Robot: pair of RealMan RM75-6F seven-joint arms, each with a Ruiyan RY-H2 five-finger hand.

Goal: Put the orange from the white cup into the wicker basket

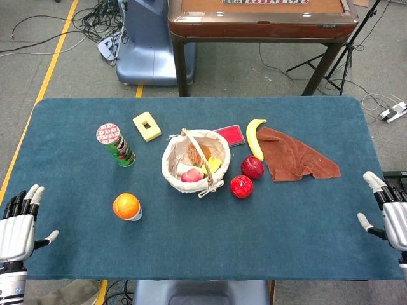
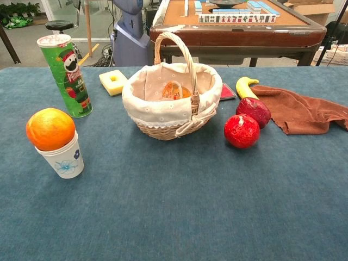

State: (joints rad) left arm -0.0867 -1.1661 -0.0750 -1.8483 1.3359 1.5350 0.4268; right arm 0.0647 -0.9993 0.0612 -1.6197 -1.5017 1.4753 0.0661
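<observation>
An orange (image 1: 126, 205) (image 2: 50, 128) sits on top of a small white cup (image 2: 64, 159) with a blue flower print, at the front left of the table. The wicker basket (image 1: 172, 166) (image 2: 163, 111), lined with white cloth and holding several pieces of fruit, stands near the table's middle, to the right of the cup. My left hand (image 1: 18, 222) hovers above the front left table edge, fingers spread, holding nothing. My right hand (image 1: 389, 213) is at the right edge, likewise empty with fingers apart. The chest view shows neither hand.
A green chip can (image 1: 116, 145) (image 2: 66, 74) stands behind the cup. A yellow block (image 1: 147, 126), a red pad (image 1: 231, 135), a banana (image 1: 254, 136), two red fruits (image 1: 241, 186) (image 1: 252, 167) and a brown cloth (image 1: 296, 156) lie around the basket. A wooden table (image 1: 261, 19) stands beyond.
</observation>
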